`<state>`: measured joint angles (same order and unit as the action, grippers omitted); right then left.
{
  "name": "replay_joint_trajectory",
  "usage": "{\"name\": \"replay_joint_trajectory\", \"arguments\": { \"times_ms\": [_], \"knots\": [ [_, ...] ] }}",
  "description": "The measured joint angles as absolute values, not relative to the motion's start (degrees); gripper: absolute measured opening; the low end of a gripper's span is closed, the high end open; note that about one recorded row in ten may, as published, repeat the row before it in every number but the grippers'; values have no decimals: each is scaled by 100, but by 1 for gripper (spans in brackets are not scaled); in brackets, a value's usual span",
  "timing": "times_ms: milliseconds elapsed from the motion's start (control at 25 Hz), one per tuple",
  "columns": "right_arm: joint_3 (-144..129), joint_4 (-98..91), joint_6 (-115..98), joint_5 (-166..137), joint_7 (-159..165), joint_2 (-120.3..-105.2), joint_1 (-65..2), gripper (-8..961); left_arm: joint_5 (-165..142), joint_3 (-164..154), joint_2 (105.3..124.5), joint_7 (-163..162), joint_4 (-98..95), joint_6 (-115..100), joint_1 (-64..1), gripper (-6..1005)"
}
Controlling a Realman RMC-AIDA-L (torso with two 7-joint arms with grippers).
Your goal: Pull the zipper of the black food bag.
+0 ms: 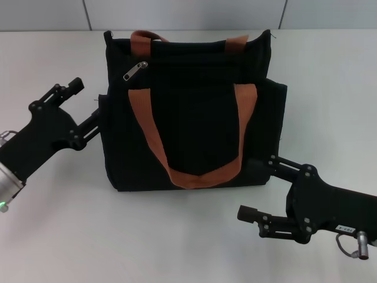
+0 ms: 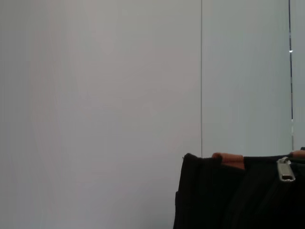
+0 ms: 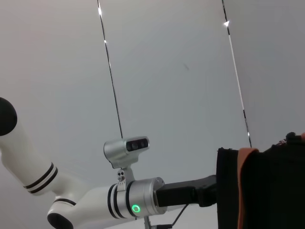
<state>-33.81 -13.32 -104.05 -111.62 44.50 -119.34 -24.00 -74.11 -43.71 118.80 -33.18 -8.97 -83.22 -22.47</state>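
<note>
Head view: a boxy black fabric food bag (image 1: 194,112) with two orange-brown webbing handles stands upright in the upper middle of the frame on a pale grey table (image 1: 177,236). Its small silver metal zipper pull tab (image 1: 135,70) hangs slantwise at the upper left of the bag's face, at the left end of the black zip line under the top edge. From the lower left of the frame the left arm reaches up and to the right, its black forearm angled toward the bag's left side. The left pincer (image 1: 88,106) is spread, one finger pointing up and to the right, clear of the bag, the other running to the bag's left side wall, where it seems to touch. From the lower right of the frame the right arm lies low over the table, pointing left. The right pincer (image 1: 256,186) is spread too: its upper finger reaches the bag's lower right corner, its lower finger lies on its own near the front of the table, apart from the bag.

Left wrist view: the bag's upper corner fills the lower right of the frame, with the silver pull tab (image 2: 285,170) at the right edge, hanging down, and a bit of orange-brown handle beside it. A plain wall lies behind.

Right wrist view: the bag's black side and an orange-brown strap fill the lower right corner. The white and silver left arm comes in from the lower left, its black end meeting the bag's far side.
</note>
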Motion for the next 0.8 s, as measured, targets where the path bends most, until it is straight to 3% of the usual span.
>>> {"name": "replay_joint_trajectory", "arguments": {
  "times_ms": [160, 480, 800],
  "knots": [
    [-3389, -1329, -10322, -11161, 4459, -11945, -2456, 826, -7444, -4460, 11868, -3311, -1172, -8473, -2042, 724],
    [-3394, -1213, -10209, -11162, 4466, -11944, -2557, 827, -7425, -4441, 11913, -3071, -845, -8350, -2549, 723],
    [-3358, -1210, -10160, -11162, 4467, -11944, -2502, 826, -7419, -3945, 11917, -2984, -693, -8759, -2509, 724]
  ]
}}
